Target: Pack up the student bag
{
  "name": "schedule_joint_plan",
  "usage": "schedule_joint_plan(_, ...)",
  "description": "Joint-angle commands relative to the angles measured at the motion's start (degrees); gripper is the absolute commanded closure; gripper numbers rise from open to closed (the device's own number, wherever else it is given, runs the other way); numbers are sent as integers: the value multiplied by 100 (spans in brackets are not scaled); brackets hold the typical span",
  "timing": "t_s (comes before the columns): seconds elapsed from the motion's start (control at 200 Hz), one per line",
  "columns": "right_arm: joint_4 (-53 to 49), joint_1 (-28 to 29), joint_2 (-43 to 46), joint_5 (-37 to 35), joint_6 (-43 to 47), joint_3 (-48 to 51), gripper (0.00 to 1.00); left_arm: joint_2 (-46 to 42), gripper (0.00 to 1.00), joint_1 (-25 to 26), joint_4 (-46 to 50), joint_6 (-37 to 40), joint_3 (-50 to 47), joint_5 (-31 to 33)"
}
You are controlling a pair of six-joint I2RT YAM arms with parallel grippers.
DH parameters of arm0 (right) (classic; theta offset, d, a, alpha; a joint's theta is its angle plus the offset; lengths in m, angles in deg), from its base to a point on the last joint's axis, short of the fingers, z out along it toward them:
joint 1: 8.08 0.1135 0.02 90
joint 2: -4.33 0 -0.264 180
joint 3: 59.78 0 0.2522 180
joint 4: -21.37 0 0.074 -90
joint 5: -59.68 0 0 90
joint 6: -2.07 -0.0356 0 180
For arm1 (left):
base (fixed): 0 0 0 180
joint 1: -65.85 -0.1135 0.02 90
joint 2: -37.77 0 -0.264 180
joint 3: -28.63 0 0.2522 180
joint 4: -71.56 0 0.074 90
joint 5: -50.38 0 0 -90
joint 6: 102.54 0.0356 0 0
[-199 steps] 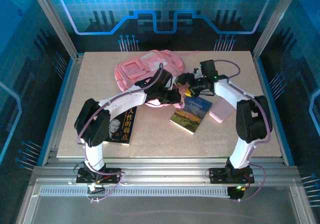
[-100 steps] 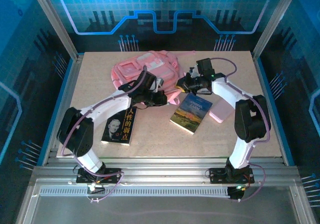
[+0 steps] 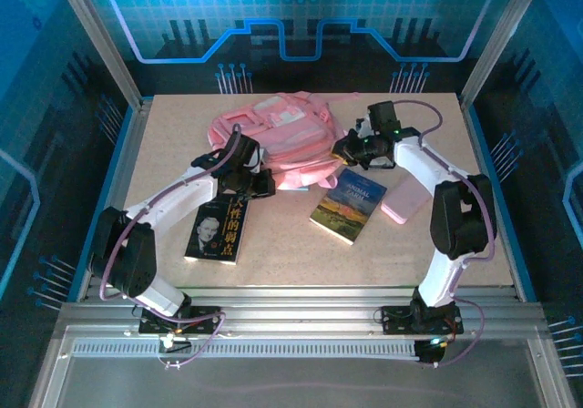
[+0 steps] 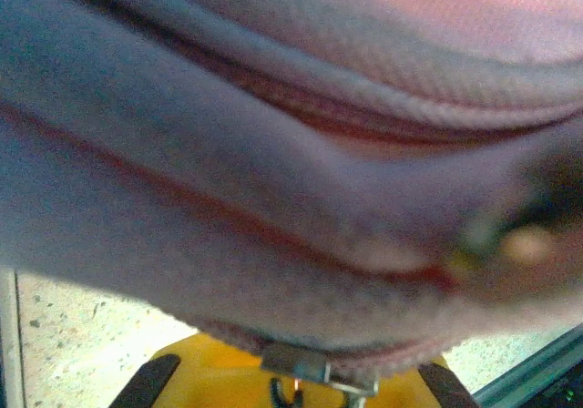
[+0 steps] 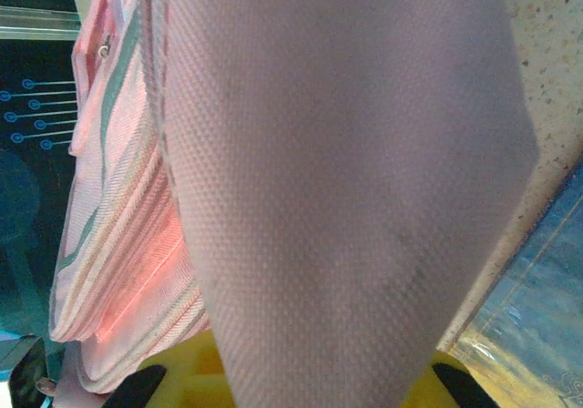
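holding the student bag (image 3: 273, 127) at the far middle of the table (image 3: 301, 262), we have the left gripper (image 3: 259, 183) clamped on its near edge and the right gripper (image 3: 344, 149) clamped on its right-side fabric, probably to spread the opening. a dark book (image 3: 219, 229), a landscape book (image 3: 348, 207) and a pink case (image 3: 404, 200) lie nearer us, unpacked; the arms reach over both books.

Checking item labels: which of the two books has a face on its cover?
The black book, lying left with gold-yellow lettering; the other book, right of it, shows a landscape instead.
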Motion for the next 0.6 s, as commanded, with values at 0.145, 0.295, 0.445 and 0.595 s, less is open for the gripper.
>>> schedule_joint_plan(0.145, -366, -368, -153, -103, 209, -964, 21, 390, 100, 362, -791, -480, 847, -85)
schedule_joint_plan(0.295, -337, -274, 441, 1, -141, -221, 0, 983, 100, 648, -1554, -800, 1363, -271)
schedule_joint_plan(0.445, 1029, -36, 728, 305, -1245, 867, 0, 1394, 100, 820, -1526, -709, 1835, -476)
schedule_joint_plan(0.595, 1495, 316, 353, 45, -1581, 772, 11, 1316, 100, 849, -1436, -552, 1703, -505)
